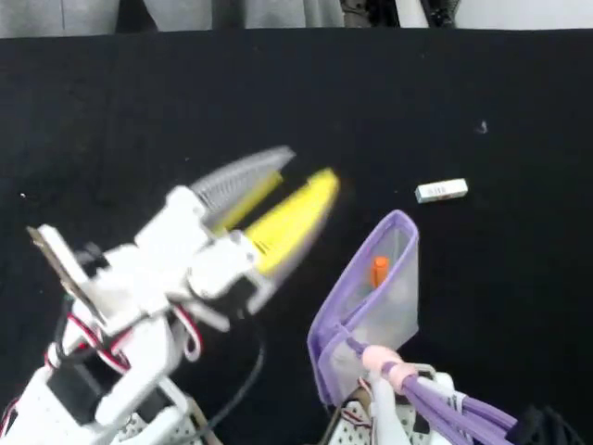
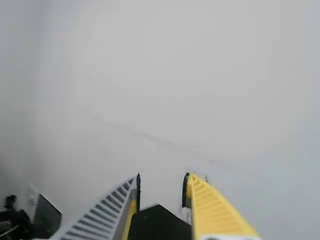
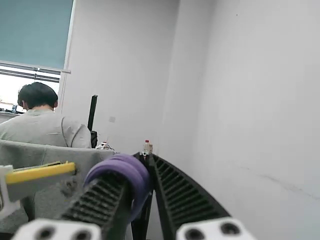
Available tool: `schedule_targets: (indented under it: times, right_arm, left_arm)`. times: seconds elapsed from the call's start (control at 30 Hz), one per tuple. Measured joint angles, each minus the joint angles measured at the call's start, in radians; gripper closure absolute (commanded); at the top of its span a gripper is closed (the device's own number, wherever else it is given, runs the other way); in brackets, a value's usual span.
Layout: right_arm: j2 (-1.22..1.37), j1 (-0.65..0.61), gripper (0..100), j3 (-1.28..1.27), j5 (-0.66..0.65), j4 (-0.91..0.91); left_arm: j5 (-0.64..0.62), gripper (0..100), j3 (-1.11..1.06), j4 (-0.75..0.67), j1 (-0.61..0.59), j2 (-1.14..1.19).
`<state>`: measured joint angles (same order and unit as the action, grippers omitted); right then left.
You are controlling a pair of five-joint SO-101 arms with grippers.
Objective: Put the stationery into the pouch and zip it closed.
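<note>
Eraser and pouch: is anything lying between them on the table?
Nothing. In the high view, the stretch between the eraser and the pouch is bare black table.

Right gripper with black ribbed fingers pinched on a rolled purple edge of the pouch, a yellow finger farther off beside it, white wall beyond the fingertips.

Left tool blurred; orange item inside pouch unidentifiable.
</note>
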<state>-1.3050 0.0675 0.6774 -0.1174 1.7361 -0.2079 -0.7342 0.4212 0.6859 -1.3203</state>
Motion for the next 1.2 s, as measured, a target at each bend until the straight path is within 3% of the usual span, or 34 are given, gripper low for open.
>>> schedule_targets:
  times: [0.2,0.4,0.53,0.7,0.83,1.03,1.2]
  right_arm:
    - [0.000,0.002,98.8,-0.002,0.000,0.000]
    - [0.000,0.002,98.8,-0.002,0.000,0.000]
    - [0.000,0.002,98.8,-0.002,0.000,0.000]
    - [0.000,0.002,98.8,-0.002,0.000,0.000]
    - [0.000,0.002,98.8,-0.002,0.000,0.000]
    - [0.000,0.003,98.8,-0.002,0.000,0.000]
    - [0.000,0.003,98.8,-0.002,0.000,0.000]
  left_arm:
    - [-0.133,84,0.155,0.005,-0.292,0.224]
    - [-0.160,84,0.222,-0.026,-0.318,0.631]
    - [-0.150,84,0.224,-0.114,-0.252,0.893]
    - [0.020,88,0.224,-0.164,-0.078,1.086]
    - [0.114,89,0.224,-0.189,-0.006,1.157]
    - [0.167,85,0.206,-0.381,0.129,1.295]
    - [0.195,87,0.330,-0.473,0.180,1.582]
